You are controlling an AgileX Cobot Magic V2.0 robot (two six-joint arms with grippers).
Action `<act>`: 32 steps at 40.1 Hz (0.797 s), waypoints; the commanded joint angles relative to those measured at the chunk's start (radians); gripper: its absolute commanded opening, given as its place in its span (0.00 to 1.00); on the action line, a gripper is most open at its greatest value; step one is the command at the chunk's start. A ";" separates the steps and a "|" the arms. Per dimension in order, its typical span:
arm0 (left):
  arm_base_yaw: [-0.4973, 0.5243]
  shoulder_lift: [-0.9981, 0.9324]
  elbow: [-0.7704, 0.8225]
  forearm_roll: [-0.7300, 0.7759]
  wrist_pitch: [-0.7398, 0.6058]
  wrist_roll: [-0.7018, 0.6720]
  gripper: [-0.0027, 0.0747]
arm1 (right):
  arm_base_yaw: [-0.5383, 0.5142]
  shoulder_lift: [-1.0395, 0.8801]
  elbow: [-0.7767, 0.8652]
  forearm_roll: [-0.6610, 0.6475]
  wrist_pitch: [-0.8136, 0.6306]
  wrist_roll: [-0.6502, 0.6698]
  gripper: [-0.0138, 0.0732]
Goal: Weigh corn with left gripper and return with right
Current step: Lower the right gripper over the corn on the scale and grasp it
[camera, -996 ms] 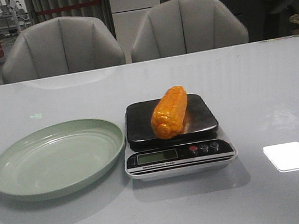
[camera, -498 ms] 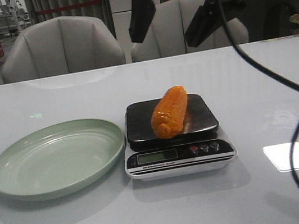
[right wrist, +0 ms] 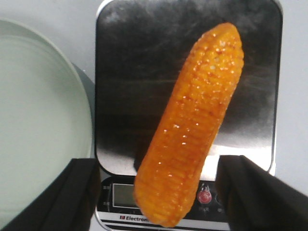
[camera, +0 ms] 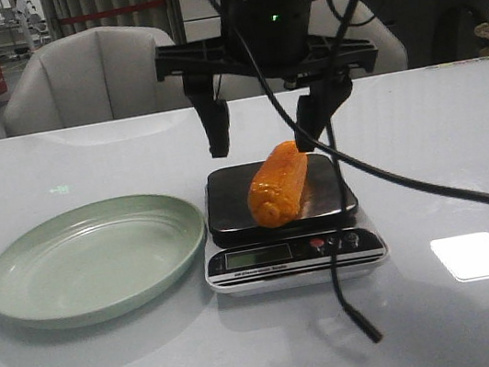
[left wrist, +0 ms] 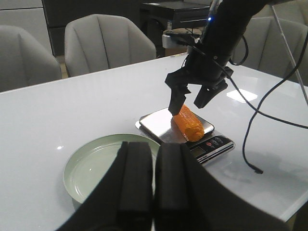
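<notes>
Right gripper (camera: pixel 267 139) descended over corn (camera: pixel 277 184) on scale (camera: pixel 293 255), jaws spread wide; left gripper (left wrist: pixel 153 180) jaws clenched.

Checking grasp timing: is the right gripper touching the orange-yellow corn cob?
Apart. The right wrist view shows the black scale platform between each black finger of the open right gripper and the orange-yellow corn cob.

An office-like room: padded chairs (camera: pixel 97 76) behind a white table (camera: pixel 460 131).

Soft indoor light, bright rectangular glare on glossy bench (camera: pixel 476 256), faint shadows under scale (camera: pixel 293 252), corn (right wrist: pixel 192 125) slightly blurred in right wrist view.
</notes>
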 commanded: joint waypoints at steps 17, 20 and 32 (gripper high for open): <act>-0.001 0.012 -0.024 0.003 -0.083 -0.003 0.18 | 0.001 0.055 -0.078 -0.021 0.066 0.063 0.46; -0.001 0.012 -0.024 0.003 -0.083 -0.003 0.18 | 0.005 0.055 -0.080 -0.021 0.060 0.063 0.38; -0.001 0.012 -0.024 0.003 -0.083 -0.003 0.18 | 0.108 0.058 -0.199 -0.021 -0.018 0.037 0.36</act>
